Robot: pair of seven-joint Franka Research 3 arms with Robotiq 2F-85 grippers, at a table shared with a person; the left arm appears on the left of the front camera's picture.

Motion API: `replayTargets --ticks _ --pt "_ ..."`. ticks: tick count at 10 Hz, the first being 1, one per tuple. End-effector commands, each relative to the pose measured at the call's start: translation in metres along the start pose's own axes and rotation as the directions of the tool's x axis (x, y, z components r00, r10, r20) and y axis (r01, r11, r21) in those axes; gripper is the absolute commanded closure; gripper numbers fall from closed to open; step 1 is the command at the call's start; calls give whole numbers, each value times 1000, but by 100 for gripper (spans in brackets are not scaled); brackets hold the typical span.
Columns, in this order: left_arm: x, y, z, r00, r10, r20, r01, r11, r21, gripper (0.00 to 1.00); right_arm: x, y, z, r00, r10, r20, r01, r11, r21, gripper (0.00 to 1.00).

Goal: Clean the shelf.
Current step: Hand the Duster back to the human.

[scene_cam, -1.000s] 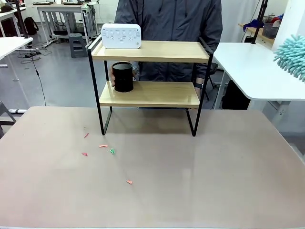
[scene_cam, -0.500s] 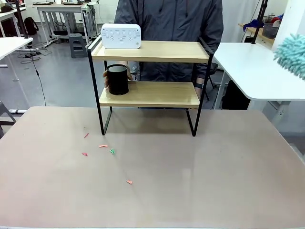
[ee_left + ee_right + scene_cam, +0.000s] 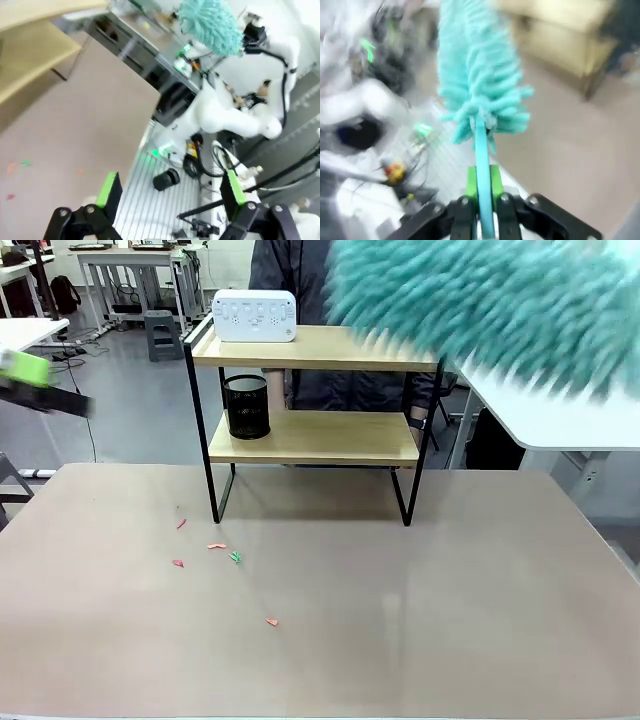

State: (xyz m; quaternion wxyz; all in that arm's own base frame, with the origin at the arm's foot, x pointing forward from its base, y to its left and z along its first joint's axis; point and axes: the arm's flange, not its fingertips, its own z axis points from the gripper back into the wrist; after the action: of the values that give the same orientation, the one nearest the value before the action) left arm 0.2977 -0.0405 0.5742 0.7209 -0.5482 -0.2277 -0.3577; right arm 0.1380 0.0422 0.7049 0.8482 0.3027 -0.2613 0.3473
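Plainly, the shelf [image 3: 340,347] stands at the far middle of the table [image 3: 450,590], its long side facing the robot. A white device [image 3: 255,316] sits at the left end of its top board and a black mesh cup [image 3: 246,406] at the left end of the lower board, with a person [image 3: 290,270] standing just behind. The coming move turns on the teal duster [image 3: 480,300]. Its fluffy head sweeps as a large blur across the upper right of the front view, between camera and shelf, so the boards lie ahead of it and to its left. In the right wrist view the right gripper [image 3: 482,182] is clamped tight on the duster's thin handle, whose long axis runs straight out along the fingers, with the pale shelf beyond the tip to the upper right. By my judgement this arm is the nearer and the one to do the wiping. The left gripper [image 3: 170,187] has its jaws spread wide and empty, and it faces back toward the robot's own side. The blurred head hides the shelf's top right corner, and its gap from the boards cannot be told. Small coloured scraps [image 3: 215,546] lie on the table before the shelf's left legs.
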Motion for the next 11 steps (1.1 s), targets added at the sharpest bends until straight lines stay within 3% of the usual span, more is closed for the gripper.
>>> replayTargets --ticks 1,2,3,4,5,7,9,11 --pt "-14 30 5 994 94 -52 -95 995 -13 0 -22 -15 -6 969 118 -216 -141 985 -96 87" --pt "0 0 0 1000 0 0 0 1000 0 0 0 0 0 1000 0 0 0 1000 0 87" --pt "-1 14 -20 999 34 -42 -35 999 -29 0 -4 7 -19 990 54 -129 -54 999 5 87" --pt "-10 17 -16 996 35 -79 -39 998 -51 0 0 -12 -22 986 23 -163 -17 999 36 87" --pt "0 18 -28 997 -25 -75 17 995 -97 0 25 -19 -43 967 97 -237 -56 983 174 87" --pt "32 12 -60 981 -142 -129 127 985 -117 0 62 -14 -73 875 212 -436 -58 939 340 87" --pt "56 14 -99 954 -196 -229 166 976 -142 0 75 -8 -95 804 254 -537 -47 928 369 87" --pt "72 15 -140 929 -230 -290 165 959 -232 0 79 -7 -116 778 289 -558 -42 910 412 87"
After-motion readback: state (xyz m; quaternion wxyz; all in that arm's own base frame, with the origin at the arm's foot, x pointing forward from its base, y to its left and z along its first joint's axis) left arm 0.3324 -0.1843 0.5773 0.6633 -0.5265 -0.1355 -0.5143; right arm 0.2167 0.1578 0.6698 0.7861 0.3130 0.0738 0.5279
